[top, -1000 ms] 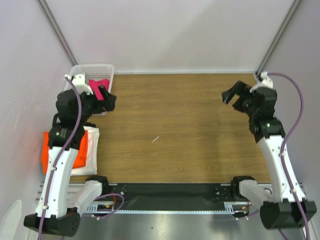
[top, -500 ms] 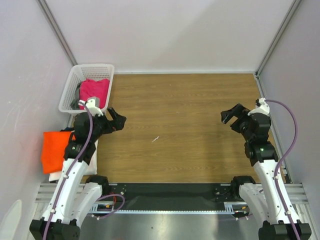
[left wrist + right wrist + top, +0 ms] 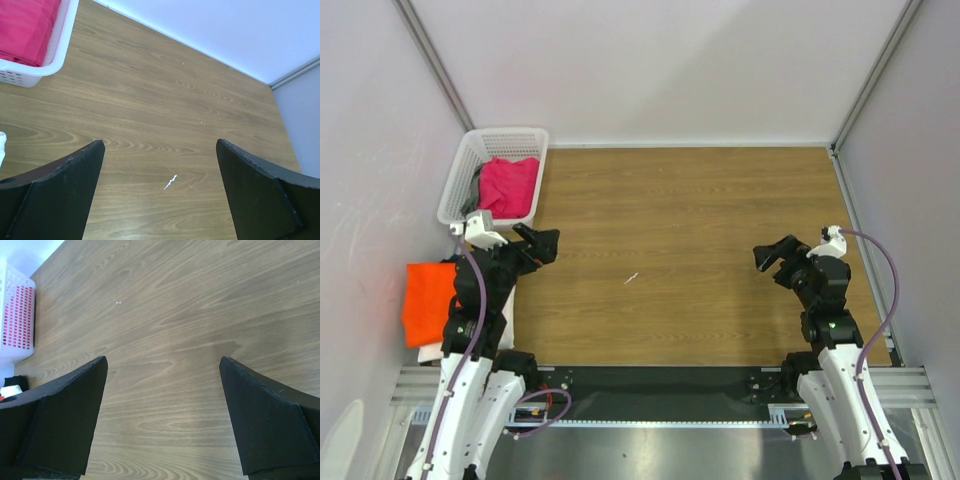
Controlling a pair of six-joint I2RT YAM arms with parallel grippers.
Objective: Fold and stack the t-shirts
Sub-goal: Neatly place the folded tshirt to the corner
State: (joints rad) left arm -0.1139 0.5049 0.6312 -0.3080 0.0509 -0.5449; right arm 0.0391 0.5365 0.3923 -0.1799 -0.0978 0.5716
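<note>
Shirts lie in two places, both on the left side. The bright orange t-shirt (image 3: 425, 300) lies flat at the near left, on the left end of the wooden counter (image 3: 700, 210). The left arm hides part of it. The magenta-pink t-shirt (image 3: 510, 184) is bunched inside the white lattice basket (image 3: 505, 133) at the far left corner. A darker piece of cloth (image 3: 478, 187) is tucked against its left side; I cannot tell what that piece is.

The left hand (image 3: 542, 243) hovers over bare wood just in front of the basket and to the right of the orange shirt. Its jaws are spread wide and hold nothing. The left wrist view shows both dark fingers (image 3: 60, 190) far apart with only wood grain between them.

The right hand (image 3: 775, 255) hangs over the right half of the counter, well apart from every shirt, and is likewise wide and empty. A small white speck (image 3: 632, 278) lies on the wood near the middle, between the two hands.
</note>
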